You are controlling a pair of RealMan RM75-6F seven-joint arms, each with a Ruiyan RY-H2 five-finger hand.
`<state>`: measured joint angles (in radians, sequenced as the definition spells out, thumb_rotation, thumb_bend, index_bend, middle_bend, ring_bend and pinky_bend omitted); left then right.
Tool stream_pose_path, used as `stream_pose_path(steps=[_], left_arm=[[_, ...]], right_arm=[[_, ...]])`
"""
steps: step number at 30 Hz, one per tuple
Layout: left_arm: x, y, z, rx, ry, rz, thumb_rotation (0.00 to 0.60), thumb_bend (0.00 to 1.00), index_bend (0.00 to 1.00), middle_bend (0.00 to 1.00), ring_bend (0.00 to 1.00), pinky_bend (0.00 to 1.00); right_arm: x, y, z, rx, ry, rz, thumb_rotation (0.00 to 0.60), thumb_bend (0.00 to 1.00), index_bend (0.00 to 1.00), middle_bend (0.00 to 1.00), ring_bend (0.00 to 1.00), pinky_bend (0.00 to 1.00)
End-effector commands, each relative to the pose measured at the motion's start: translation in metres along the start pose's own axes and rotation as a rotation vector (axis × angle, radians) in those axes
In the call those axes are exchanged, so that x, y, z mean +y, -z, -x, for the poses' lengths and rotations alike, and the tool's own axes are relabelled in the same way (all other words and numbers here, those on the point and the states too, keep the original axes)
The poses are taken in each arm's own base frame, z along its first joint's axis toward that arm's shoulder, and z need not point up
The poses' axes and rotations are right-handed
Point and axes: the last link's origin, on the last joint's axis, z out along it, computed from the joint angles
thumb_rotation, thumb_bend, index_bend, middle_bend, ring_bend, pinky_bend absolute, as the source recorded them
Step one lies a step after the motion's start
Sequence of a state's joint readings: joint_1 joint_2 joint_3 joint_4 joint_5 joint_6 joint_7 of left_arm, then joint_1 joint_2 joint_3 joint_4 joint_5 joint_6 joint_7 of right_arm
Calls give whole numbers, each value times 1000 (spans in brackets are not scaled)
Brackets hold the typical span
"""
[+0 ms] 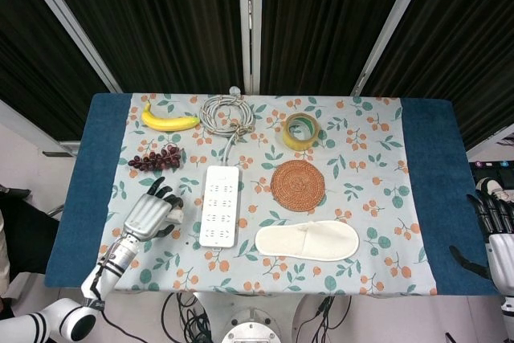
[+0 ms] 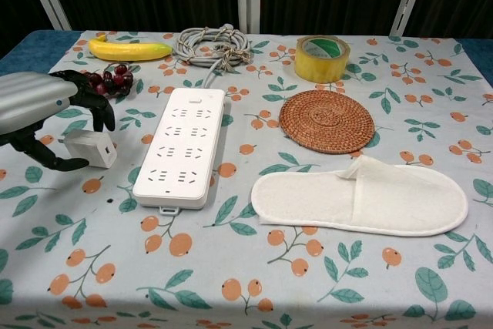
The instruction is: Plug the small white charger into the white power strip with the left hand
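Note:
The small white charger (image 2: pixel 92 149) lies on the flowered cloth left of the white power strip (image 2: pixel 182 144), a short gap between them. My left hand (image 2: pixel 38 102) is wrapped around the charger, with the thumb against its near left side and the dark fingers (image 2: pixel 98 107) curled over its far edge. In the head view the left hand (image 1: pixel 151 214) covers most of the charger (image 1: pixel 175 215), beside the power strip (image 1: pixel 220 206). My right hand (image 1: pixel 498 238) hangs off the table's right edge, fingers apart and holding nothing.
Grapes (image 2: pixel 96 81) lie just behind my left hand, and a banana (image 2: pixel 129 48) lies further back. The strip's coiled cable (image 2: pixel 212 41), a yellow tape roll (image 2: pixel 322 58), a woven coaster (image 2: pixel 326 121) and a white slipper (image 2: pixel 362 196) fill the middle and right.

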<state>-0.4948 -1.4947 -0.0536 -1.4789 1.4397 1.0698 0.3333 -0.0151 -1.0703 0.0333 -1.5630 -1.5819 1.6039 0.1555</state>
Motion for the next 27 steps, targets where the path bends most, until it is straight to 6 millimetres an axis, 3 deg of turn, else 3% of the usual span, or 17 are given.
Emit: stream_pose_path(steps=[1,12,18,22,27], left_arm=[[8,-4,0,-12,-55,1,600,248,384,404,195,70],[18,-9,3,-30,-157,-19,600,273,401,421,222,74],[18,-11,4,-38,-151,-30,600,334,461,489,280,87],[14,-14,-3,7,-44,-41,600,408,515,544,338,123],[9,-19,-15,103,255,-23,600,437,536,562,343,136]], right_arm=[[1,0,0,-1,0,2,600,124,0,13,0,0],[4,1,1,-5,-5,8,600,123,0,13,0,0],[5,1,2,-6,-7,9,600,122,0,13,0,0],[6,1,1,-5,-7,11,600,120,0,13,0,0],[7,2,1,-2,-9,13,600,110,0,13,0,0]])
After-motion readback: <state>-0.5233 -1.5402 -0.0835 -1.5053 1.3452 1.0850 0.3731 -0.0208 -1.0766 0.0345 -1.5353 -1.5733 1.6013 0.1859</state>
